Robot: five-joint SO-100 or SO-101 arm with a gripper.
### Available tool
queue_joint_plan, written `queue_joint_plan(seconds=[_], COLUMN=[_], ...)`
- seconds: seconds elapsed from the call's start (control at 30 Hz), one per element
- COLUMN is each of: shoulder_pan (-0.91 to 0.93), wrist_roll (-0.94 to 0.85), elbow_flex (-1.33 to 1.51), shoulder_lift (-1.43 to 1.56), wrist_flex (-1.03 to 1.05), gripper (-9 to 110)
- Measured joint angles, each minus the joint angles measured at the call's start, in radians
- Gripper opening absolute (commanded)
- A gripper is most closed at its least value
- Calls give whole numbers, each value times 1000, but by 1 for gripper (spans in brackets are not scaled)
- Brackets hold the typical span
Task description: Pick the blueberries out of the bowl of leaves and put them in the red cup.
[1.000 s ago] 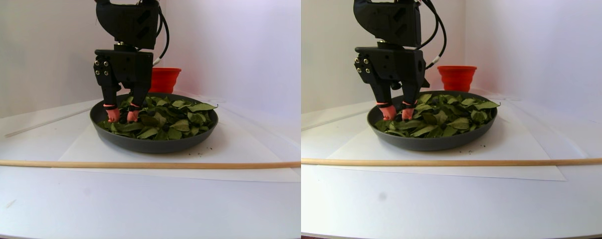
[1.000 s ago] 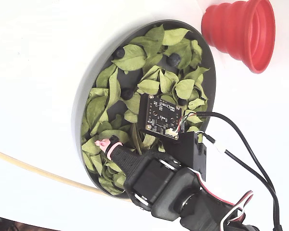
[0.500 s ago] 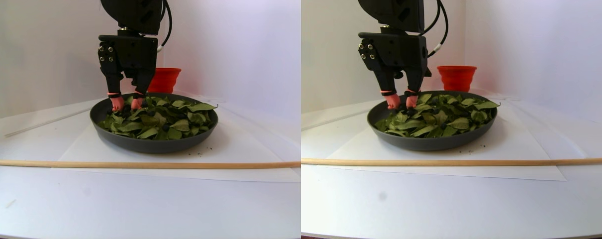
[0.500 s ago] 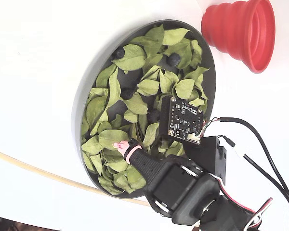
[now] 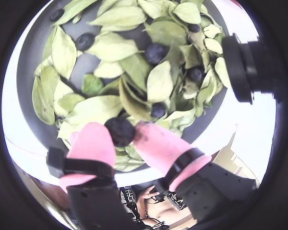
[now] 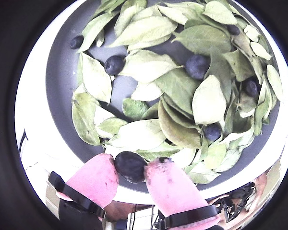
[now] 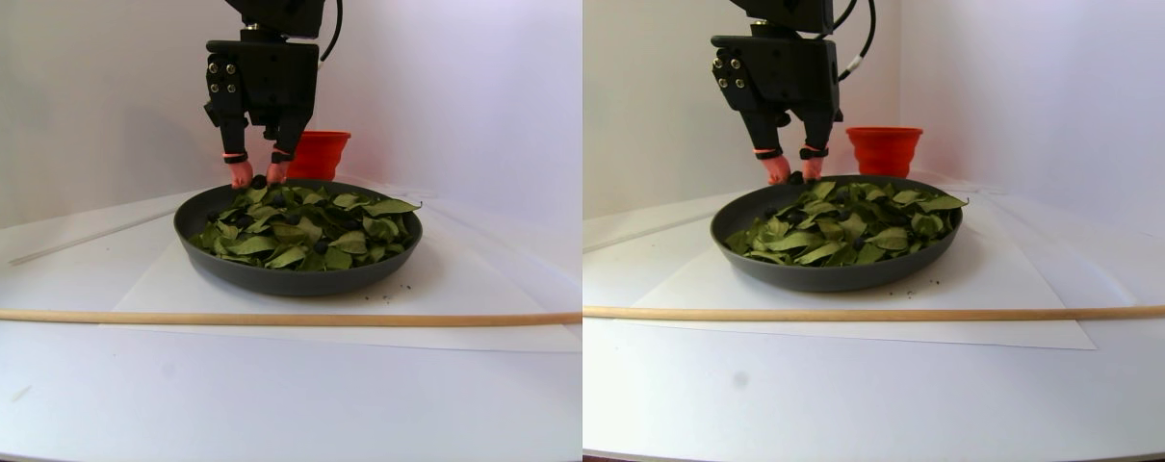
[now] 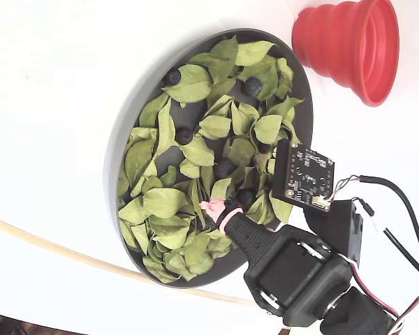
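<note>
In both wrist views the gripper [image 5: 127, 134] [image 6: 132, 167] is clamped on a single blueberry [image 5: 119, 131] [image 6: 130, 166], the dark berry pinched squarely between the two pink fingertips [image 5: 93, 143] [image 6: 98, 177]. Behind it lies the bowl [image 6: 62, 86] [image 5: 31, 52], dark grey, heaped with light green leaves [image 6: 149, 67] [image 5: 115, 48].

Loose blueberries dot the bowl. In a wrist view, going left to right across it, one sits at the far left rim [image 6: 77, 41], one just right of that on bare grey floor [image 6: 114, 64], one near the middle among leaves [image 6: 198, 66], one lower down [image 6: 212, 132], and one toward the right edge [image 6: 251, 86].

In the stereo pair view the gripper [image 7: 259, 175] hangs above the bowl's [image 7: 294, 274] back left rim, berry at its tips, clear of the leaves [image 7: 303, 226]. The red cup [image 7: 318, 154] stands behind the bowl, just right of the gripper. A wooden stick [image 7: 255, 318] lies across the table in front of the bowl, on the near edge of a white paper sheet [image 7: 448, 289].

From the fixed view, the gripper [image 8: 215, 208] is over the bowl's [image 8: 122, 132] lower middle, and the red cup [image 8: 349, 45] lies outside the bowl's upper right rim, close to it but not clearly touching. The blueberry itself is hard to make out here.
</note>
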Motion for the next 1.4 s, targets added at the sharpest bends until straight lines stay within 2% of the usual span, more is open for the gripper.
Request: queue_joint_plan(seconds=[1.4], shoulder_pan=[107], wrist_roll=[-133], elbow_flex=[-196], shoulder_lift=[-8], wrist_flex=[-147], gripper=[10])
